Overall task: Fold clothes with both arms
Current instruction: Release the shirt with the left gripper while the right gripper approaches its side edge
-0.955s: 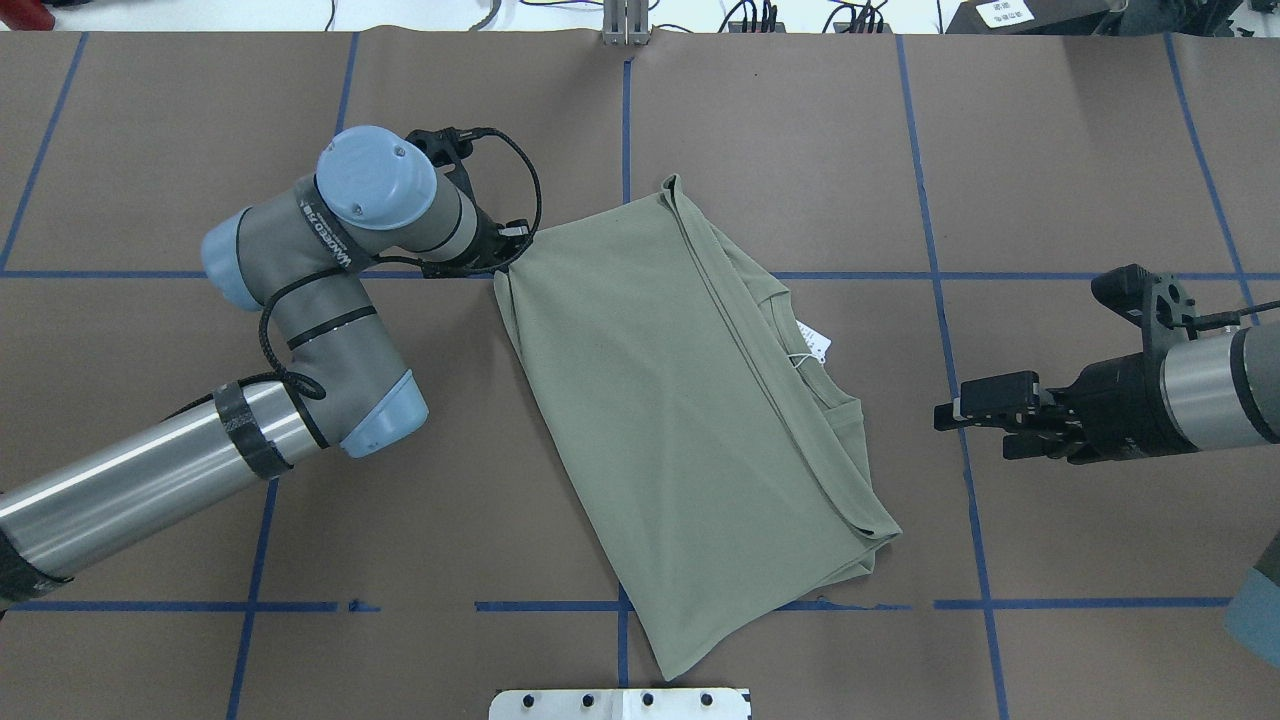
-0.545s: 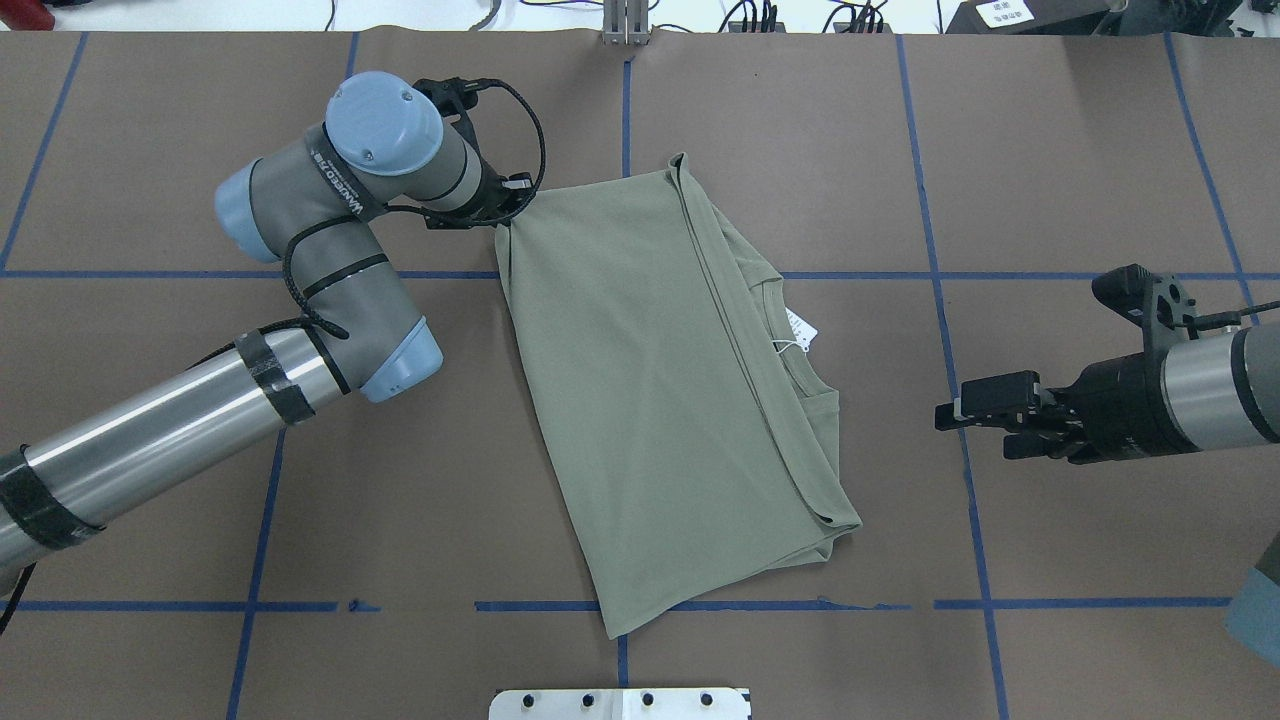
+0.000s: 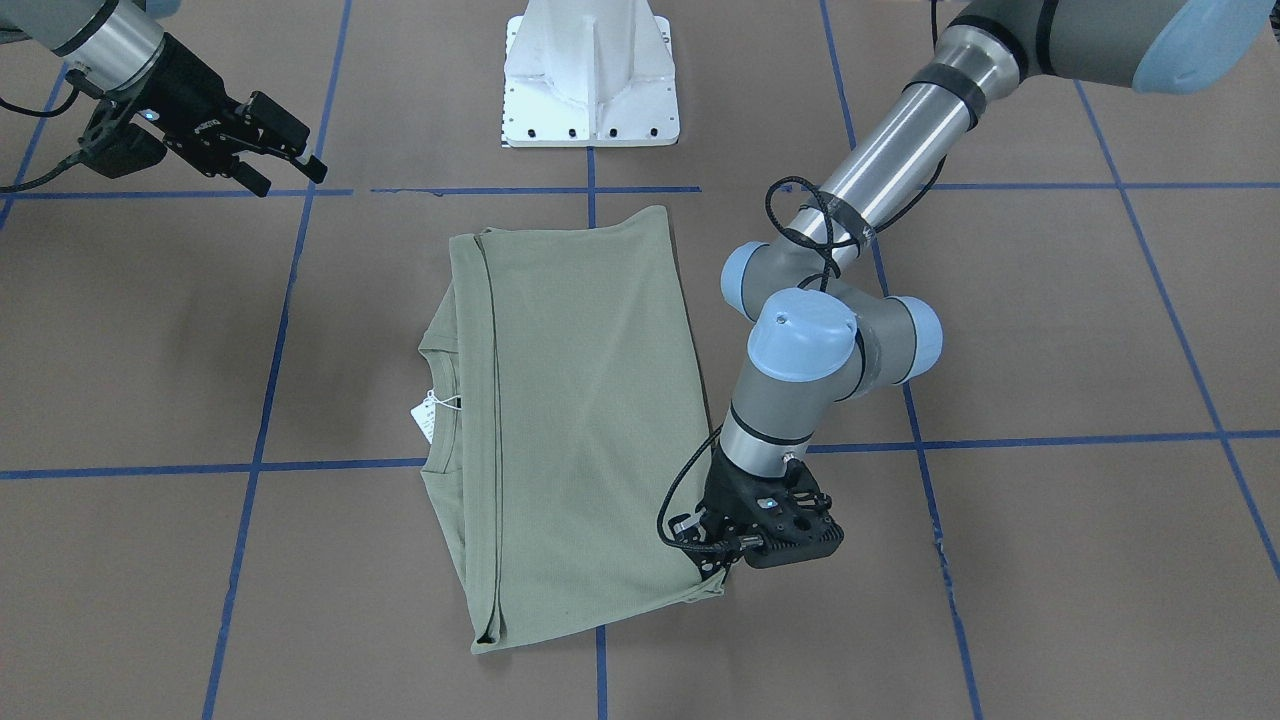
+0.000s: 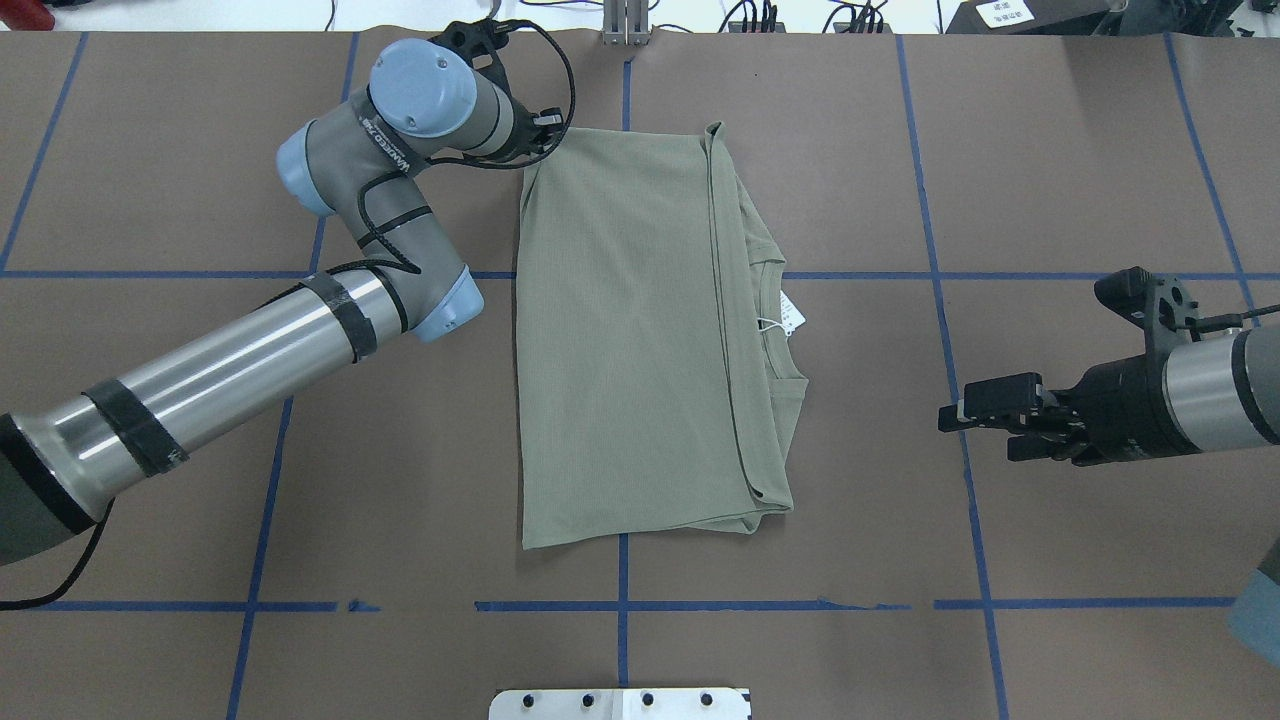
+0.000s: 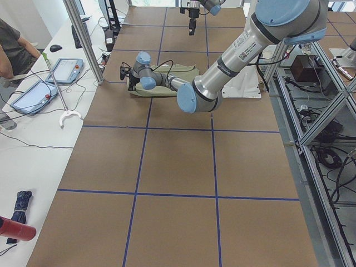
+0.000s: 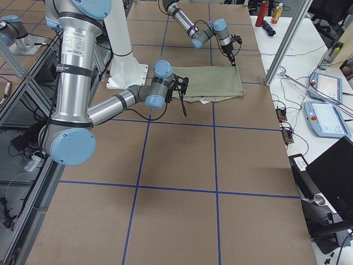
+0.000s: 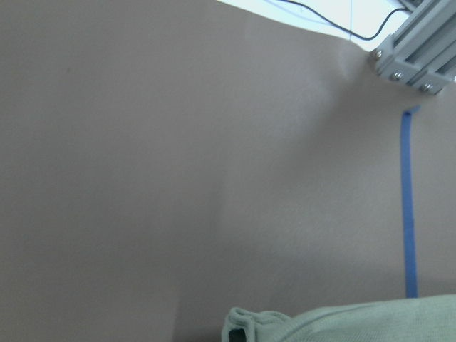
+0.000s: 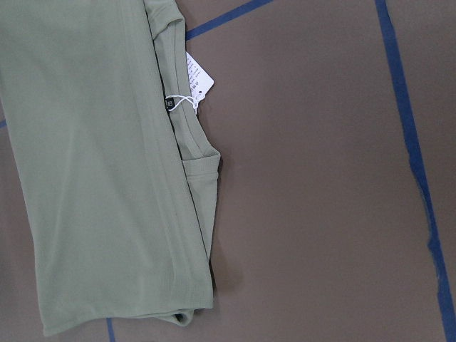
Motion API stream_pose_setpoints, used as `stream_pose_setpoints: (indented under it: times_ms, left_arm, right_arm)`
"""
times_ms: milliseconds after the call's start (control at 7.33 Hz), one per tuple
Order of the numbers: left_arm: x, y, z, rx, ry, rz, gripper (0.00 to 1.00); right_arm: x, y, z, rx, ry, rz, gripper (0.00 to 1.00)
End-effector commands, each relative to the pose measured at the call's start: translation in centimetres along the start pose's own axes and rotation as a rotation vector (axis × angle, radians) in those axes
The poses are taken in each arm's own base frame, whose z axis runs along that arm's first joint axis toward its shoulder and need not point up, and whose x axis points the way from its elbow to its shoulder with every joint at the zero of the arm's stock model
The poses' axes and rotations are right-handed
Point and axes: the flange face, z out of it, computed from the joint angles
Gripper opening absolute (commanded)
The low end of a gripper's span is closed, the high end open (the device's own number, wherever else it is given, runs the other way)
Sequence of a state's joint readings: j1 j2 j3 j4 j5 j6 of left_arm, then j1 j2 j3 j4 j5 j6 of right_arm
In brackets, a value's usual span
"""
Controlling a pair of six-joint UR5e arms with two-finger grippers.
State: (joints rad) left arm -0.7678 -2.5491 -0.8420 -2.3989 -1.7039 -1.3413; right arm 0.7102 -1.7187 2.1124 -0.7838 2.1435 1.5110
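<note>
The sage-green shirt (image 4: 640,330) lies folded flat as a long rectangle in the middle of the table, its collar and white neck tag (image 4: 791,312) on the edge toward my right arm. My left gripper (image 4: 533,142) is shut on the shirt's far corner on the left arm's side; in the front-facing view the left gripper (image 3: 715,572) pinches that corner at the cloth's edge. The bunched corner (image 7: 249,329) fills the bottom of the left wrist view. My right gripper (image 4: 958,425) hovers open well off the collar side, holding nothing, and the right wrist view looks down on the shirt (image 8: 85,178).
Brown paper with blue tape grid lines (image 4: 940,275) covers the table. The white pedestal base (image 3: 590,80) stands at the robot's edge. An aluminium post (image 4: 626,25) rises at the far edge. Tablets (image 5: 67,69) and a person's arm (image 5: 14,50) are at the side table.
My left gripper has dragged the shirt's corner toward the far edge, swinging the shirt from a diagonal lie to square with the grid. The right arm has stayed put.
</note>
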Motion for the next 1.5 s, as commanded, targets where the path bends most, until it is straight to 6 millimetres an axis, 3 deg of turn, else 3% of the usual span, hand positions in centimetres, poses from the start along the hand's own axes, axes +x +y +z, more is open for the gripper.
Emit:
stream_pose_setpoints:
  times_ms: [0, 136, 409, 545, 682, 818, 1091, 1227, 1364]
  left_arm:
    - [0.8, -0.8, 0.5, 0.052, 0.013, 0.018, 0.78]
    - [0.9, -0.9, 0.4, 0.055, 0.015, 0.071, 1.0]
    - [0.1, -3.7, -0.7, 0.055, 0.019, 0.069, 1.0]
    - [-0.8, -3.7, -1.1, -0.007, 0.021, 0.065, 1.0]
    - [-1.5, -3.4, -2.5, -0.044, 0.002, 0.087, 1.0]
    - [-2.2, -2.7, -4.6, -0.091, -0.043, 0.153, 1.0]
    - [-7.7, -0.4, -9.9, -0.085, -0.016, 0.177, 1.0]
    - [-8.9, 0.5, -11.5, -0.108, -0.002, 0.177, 1.0]
    - [-8.5, 1.0, -12.7, -0.155, -0.02, 0.17, 1.0]
  right_arm:
    - [0.6, -0.6, 0.5, 0.016, 0.015, 0.011, 1.0]
    - [1.1, -1.1, 0.7, 0.024, 0.027, 0.017, 1.0]
    - [2.2, -1.4, 1.8, 0.013, 0.061, -0.027, 1.0]
    - [2.0, -1.8, 2.4, 0.006, 0.094, -0.078, 1.0]
    - [0.4, -2.5, 3.2, 0.001, 0.134, -0.099, 1.0]
    - [-2.1, -3.5, 4.3, 0.002, 0.178, -0.126, 1.0]
    - [-9.6, -3.6, 8.0, -0.002, 0.297, -0.188, 1.0]
    - [-13.5, -2.8, 11.1, -0.005, 0.37, -0.225, 1.0]
    - [-16.4, -1.6, 13.9, -0.009, 0.419, -0.309, 1.0]
